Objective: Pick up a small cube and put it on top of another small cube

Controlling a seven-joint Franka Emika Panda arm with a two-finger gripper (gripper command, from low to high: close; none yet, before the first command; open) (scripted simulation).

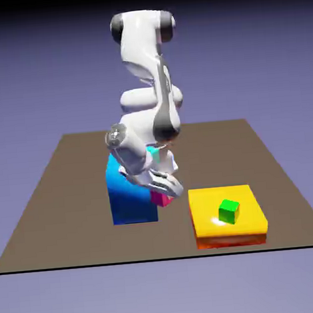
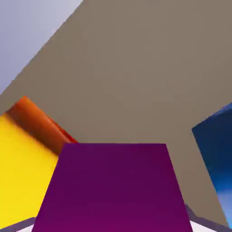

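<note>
You have the gripper (image 1: 167, 188) clenched on the small magenta cube (image 2: 113, 188): in the hand view the cube fills the bottom of the picture between the two grey finger tips (image 2: 201, 219), which peek out at its lower corners. So by my reading the step in hand is the carry, with the grasp made and the lift already done; in the exterior view the cube (image 1: 162, 199) is held clear of the table (image 1: 69, 193), just beside the big blue block (image 1: 131, 198) on the exterior view's right of it. Your next move calls for carrying on to the light cyan cube (image 1: 156, 156), of which only a small pale sliver shows behind the arm, above the blue block; I cannot tell exactly where it rests, so find it before you travel further. The exterior view gives you what the hand view lacks: the whole layout, the green cube (image 1: 229, 211) on the yellow slab (image 1: 212, 224), and the arm's pose. The hand view shows the grip itself, plus the slab's yellow top and orange side (image 2: 27, 149) to one side and the blue block's corner (image 2: 217, 154) to the other, but no cyan cube at all.
</note>
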